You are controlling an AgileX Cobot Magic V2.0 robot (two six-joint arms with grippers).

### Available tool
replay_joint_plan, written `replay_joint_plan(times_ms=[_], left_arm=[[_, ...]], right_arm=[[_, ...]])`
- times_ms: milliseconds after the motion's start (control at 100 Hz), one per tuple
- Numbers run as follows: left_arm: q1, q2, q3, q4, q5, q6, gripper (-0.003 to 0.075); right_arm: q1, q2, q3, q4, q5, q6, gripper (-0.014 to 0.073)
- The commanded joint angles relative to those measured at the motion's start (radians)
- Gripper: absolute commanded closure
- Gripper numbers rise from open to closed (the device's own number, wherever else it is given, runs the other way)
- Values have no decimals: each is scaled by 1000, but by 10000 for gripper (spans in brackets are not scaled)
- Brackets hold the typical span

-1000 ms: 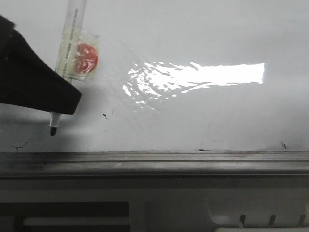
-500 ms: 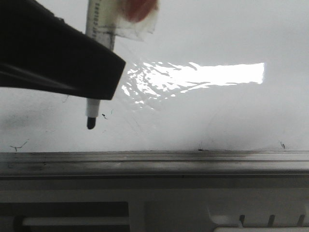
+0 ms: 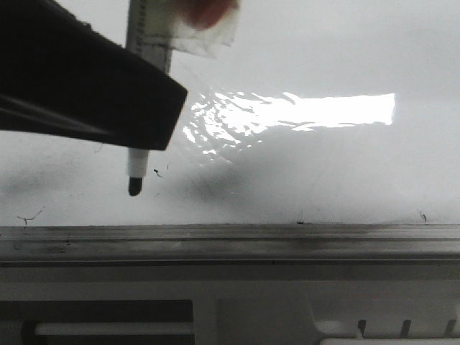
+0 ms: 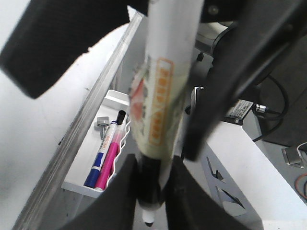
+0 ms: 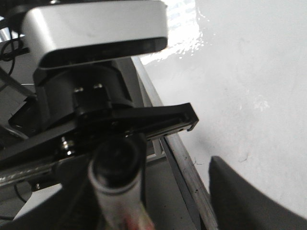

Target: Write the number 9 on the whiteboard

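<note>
My left gripper [image 3: 147,122] reaches in from the left and is shut on a white marker [image 3: 135,167], tip down. The black tip hangs just in front of the whiteboard [image 3: 323,43], low on its left side; I cannot tell whether it touches. In the left wrist view the fingers [image 4: 120,191] pinch the marker [image 4: 163,110] near its tip. My right gripper [image 5: 148,206] is open around the marker's back end [image 5: 117,163], with a gap to its finger [image 5: 249,201]. No number 9 shows, only a tiny stray scribble [image 3: 157,172].
A grey metal rail [image 3: 230,233] runs under the board. A bright wrinkled glare patch [image 3: 302,111] sits mid-board. A white tray [image 4: 112,98] with a blue and a pink marker hangs beside the rail. The left wrist's silver camera [image 5: 96,28] faces the right wrist.
Over the last second the left gripper and marker moved right and a little up along the board. In the last half second they hardly moved. A faint shadow grew right of the tip.
</note>
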Motion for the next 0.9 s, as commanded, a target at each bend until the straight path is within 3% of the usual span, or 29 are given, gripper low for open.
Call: replay_joint_plan(times_ms=[0,80,180,280,370,420,540,610,700,770,830,890], left_arm=[[-3,-12,-32,-72,34,4,738],[-3,-12,-34,-79,24,4,736],[-1,-19,-36,-106,13,4,679],[35,-61,-36,-96,15,-67,471],[102,-150,-36,-9,29,-190,290],[146,-210,-36,45,29,-258,250],[260,-367,-36,159,7,-378,253],[270,-425,-36,190,-69,-463,282],[270,-478,-33,207,-189,-531,344],[270,-488,-33,207,-259,-531,395],[270,-488,-33,207,-304,-531,436],[270,-488,-33,207,-333,-531,467]], right_arm=[[2,-1,-39,48,-3,-16,418],[2,-1,-34,47,6,-16,672],[2,-1,-34,42,13,-12,657],[2,-5,-36,-26,-5,31,657],[2,-12,-65,-273,-3,239,657],[2,-17,-97,-447,32,391,656],[2,-21,-249,-895,261,786,656],[4,-14,-347,-1088,406,983,655],[26,-17,-464,-1299,508,1119,636],[62,-51,-496,-1376,428,1127,634],[95,-100,-476,-1393,273,1127,634],[141,-165,-391,-1399,22,1127,634]])
